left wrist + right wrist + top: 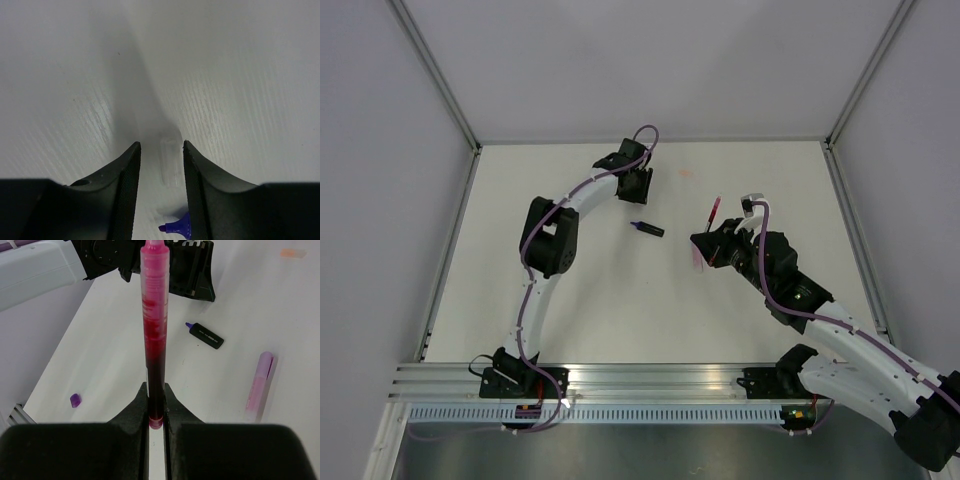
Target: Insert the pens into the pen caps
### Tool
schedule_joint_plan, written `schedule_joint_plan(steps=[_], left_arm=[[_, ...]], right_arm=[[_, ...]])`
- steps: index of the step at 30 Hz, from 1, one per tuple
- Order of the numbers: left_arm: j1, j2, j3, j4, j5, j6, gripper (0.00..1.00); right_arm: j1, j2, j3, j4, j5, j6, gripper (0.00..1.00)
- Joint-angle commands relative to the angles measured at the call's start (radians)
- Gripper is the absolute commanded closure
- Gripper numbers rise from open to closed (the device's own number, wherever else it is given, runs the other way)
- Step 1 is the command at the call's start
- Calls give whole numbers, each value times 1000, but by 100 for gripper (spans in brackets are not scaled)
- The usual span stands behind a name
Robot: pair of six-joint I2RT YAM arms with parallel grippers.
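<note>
Closest to us, our right gripper (156,390) pinches the pink-red pen (154,315) by one end, while not far off our left gripper (161,144), jaws apart, straddles a small clear cap (170,162) that we judge light, stiff, slippery, best squeezed mid-length.

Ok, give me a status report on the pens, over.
Right end effector shut on red pen. Left end effector open, astride clear piece. Uncapped dark pen lies close beside it.
</note>
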Motion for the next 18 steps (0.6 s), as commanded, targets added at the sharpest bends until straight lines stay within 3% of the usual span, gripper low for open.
schedule_joint_plan(steps=[1,9,18], left_arm=[[-8,21,28,-3,-58,53,56],[-20,28,26,-31,-107,90,62],[-35,24,19,-66,-139,81,63]], right_arm=[[0,-9,-4,39,-8,3,100],[0,-12,-4,34,-4,1,100],[0,-16,-4,33,1,-3,100]])
